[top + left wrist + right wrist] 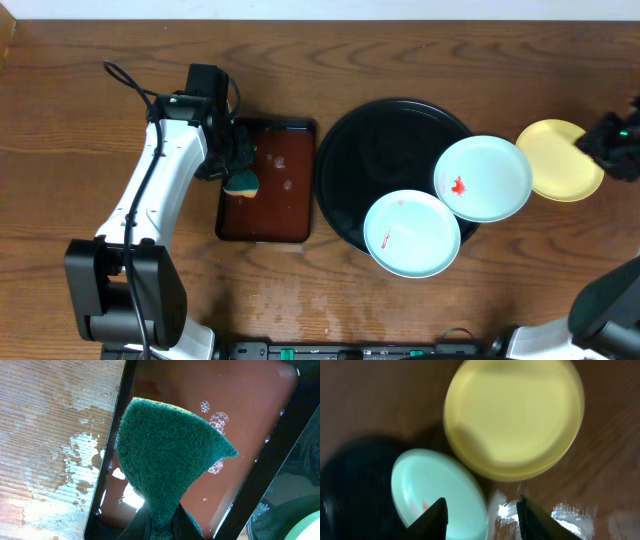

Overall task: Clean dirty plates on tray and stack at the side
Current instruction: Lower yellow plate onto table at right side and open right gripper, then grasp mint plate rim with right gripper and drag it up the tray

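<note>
- Overhead view: the wood-grain table [60,120] fills the frame. The left wrist view shows wet patches [82,455] on the wood.
- Black tray [380,150]: centre of table. Its right and near rim are hidden under two plates.
- Brown tray [285,215]: just left of the black tray, holding shallow liquid with bubbles.
- First mint plate [484,178]: red smear, overhangs the black tray's right rim.
- Second mint plate [411,233]: fainter smear, overhangs the near rim.
- Yellow plate [555,158]: on bare table right of the black tray. Its edge meets the first mint plate, which lies on top. The right arm covers its far side.
- Left gripper [165,527]: clamped on the green sponge [170,455] over the brown tray, fingers mostly hidden.
- Right gripper [482,517]: fingers apart, nothing between; view blurred.
</note>
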